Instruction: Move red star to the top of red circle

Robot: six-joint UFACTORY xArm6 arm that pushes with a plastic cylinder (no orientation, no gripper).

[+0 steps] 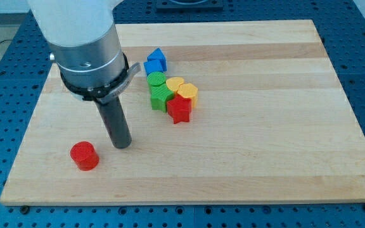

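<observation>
The red star (180,109) lies near the board's middle, at the lower right end of a tight cluster of blocks. The red circle (83,156) stands alone near the board's lower left. My tip (121,144) rests on the board just right of the red circle and slightly above it, with a small gap between them. The tip is well to the left of the red star and below it.
The cluster holds two blue blocks (155,62), a green circle (156,80), a green block (161,97), a yellow heart (175,84) and a yellow block (187,94), all touching or close to the red star. The wooden board (265,126) lies on a blue perforated table.
</observation>
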